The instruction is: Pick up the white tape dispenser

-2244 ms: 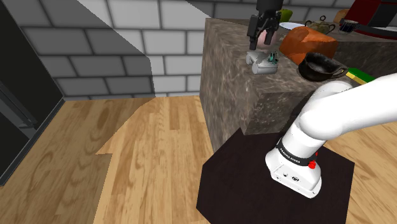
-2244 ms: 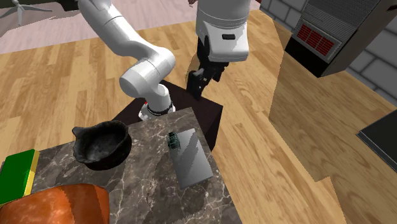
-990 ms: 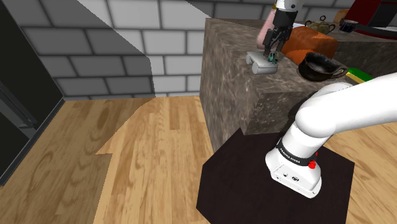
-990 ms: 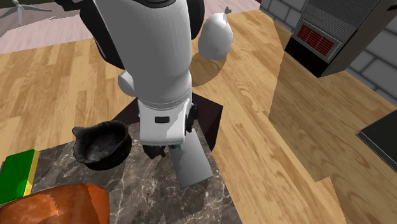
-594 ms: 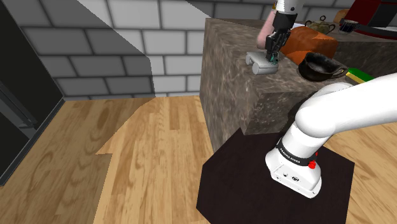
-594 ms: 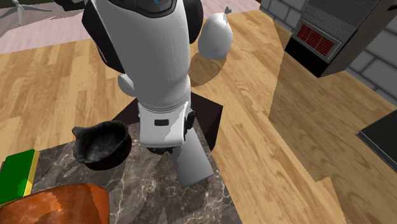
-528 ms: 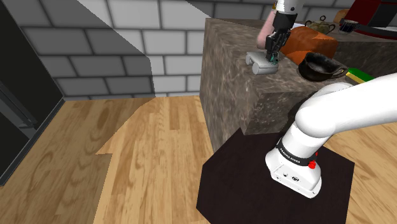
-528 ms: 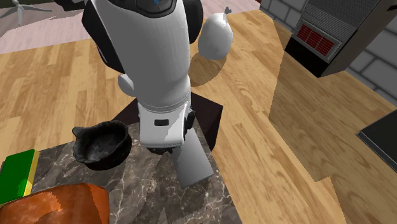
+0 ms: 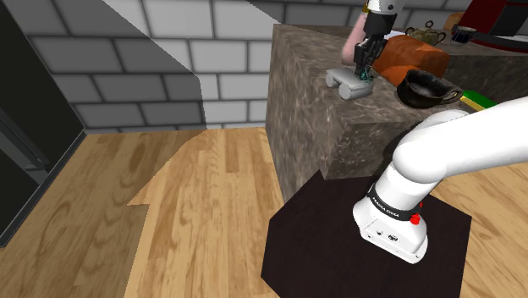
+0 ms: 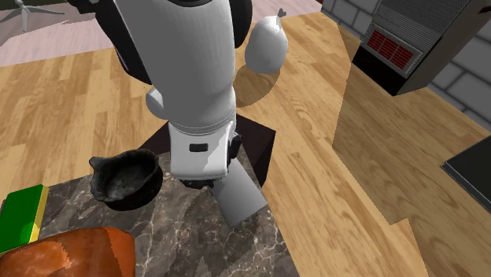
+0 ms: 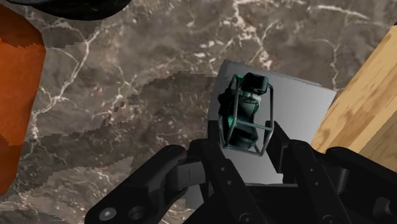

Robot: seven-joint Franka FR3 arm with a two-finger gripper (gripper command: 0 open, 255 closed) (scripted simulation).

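Observation:
The tape dispenser (image 9: pixel 345 81) is a pale grey block with a dark green fitting, at the near corner of the marble counter (image 9: pixel 300 102). My gripper (image 9: pixel 365 73) comes down on its green end and is shut on it. In the wrist view the black fingers (image 11: pixel 215 159) clasp the green fitting of the tape dispenser (image 11: pixel 299 105) on both sides, with the gripper (image 11: pixel 246 137) tight around it. In the second exterior view the arm covers the hand, and the grey tape dispenser (image 10: pixel 242 195) sticks out below it, tilted, near the counter (image 10: pixel 189 236) edge.
A black bowl (image 9: pixel 426 89) (image 10: pixel 126 179), an orange-brown lump (image 9: pixel 410 57) (image 10: pixel 71 252) and a green and yellow sponge (image 9: pixel 479 102) (image 10: pixel 22 214) lie close behind the dispenser. A pinkish pear-like object (image 9: pixel 349 42) is beside the hand. Wooden floor drops off beyond the counter.
The gripper came down from above the counter and shut on the dispenser. In the last half second the dispenser has tilted and risen slightly with the hand.

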